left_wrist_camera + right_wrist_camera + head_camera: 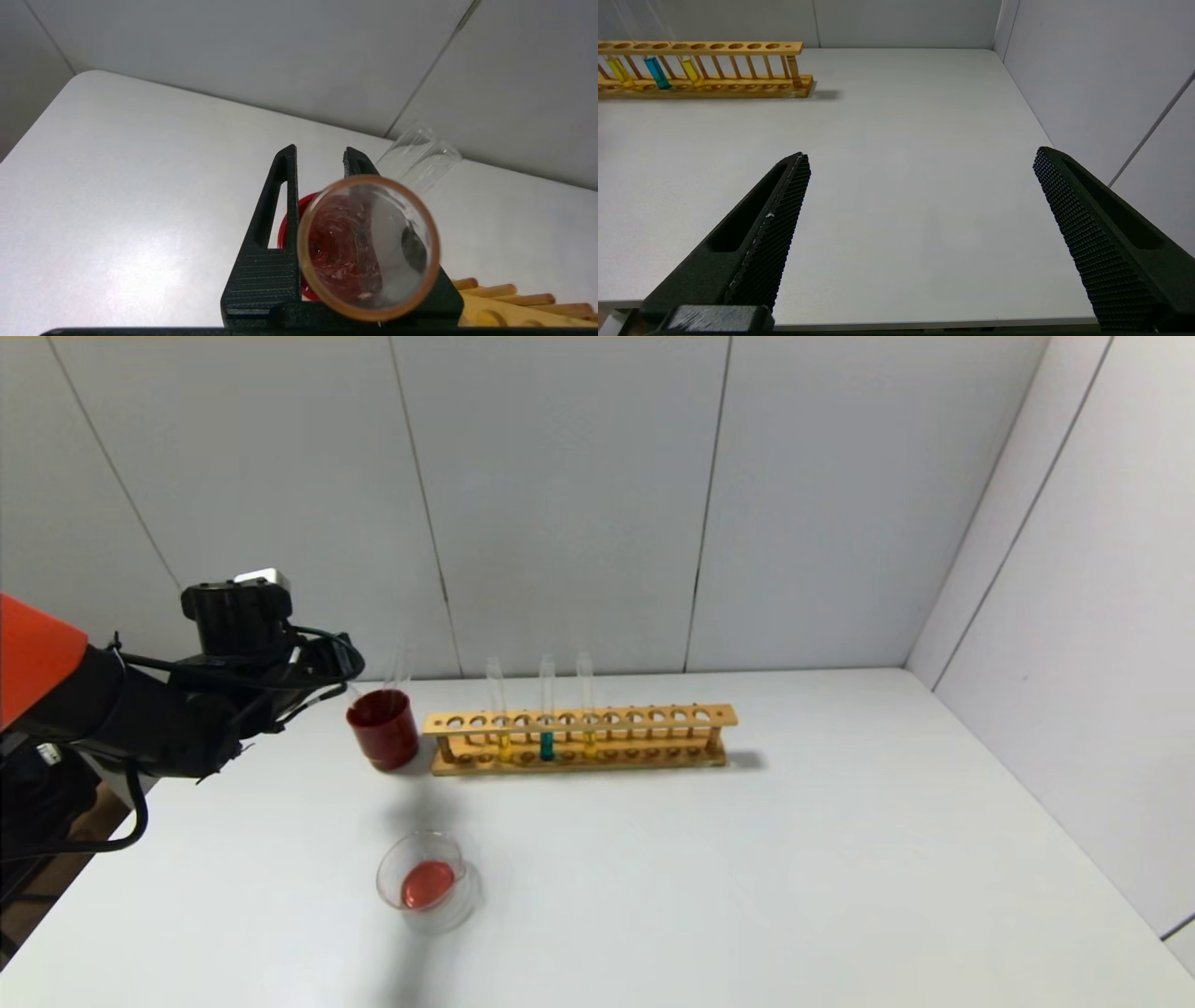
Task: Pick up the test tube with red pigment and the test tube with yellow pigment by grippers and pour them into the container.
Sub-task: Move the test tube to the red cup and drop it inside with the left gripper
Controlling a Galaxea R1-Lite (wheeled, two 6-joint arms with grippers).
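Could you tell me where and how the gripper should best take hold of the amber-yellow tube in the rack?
Grip the test tube with yellow pigment on its bare glass above the rack's top rail, coming level from the front with fingers either side. It stands upright; the teal tube is close beside it, so then lift straight up.

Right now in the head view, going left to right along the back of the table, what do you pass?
Left gripper holding a tube → dark red cup → wooden rack with a yellow-liquid tube, teal-liquid tube, second yellow-liquid tube.
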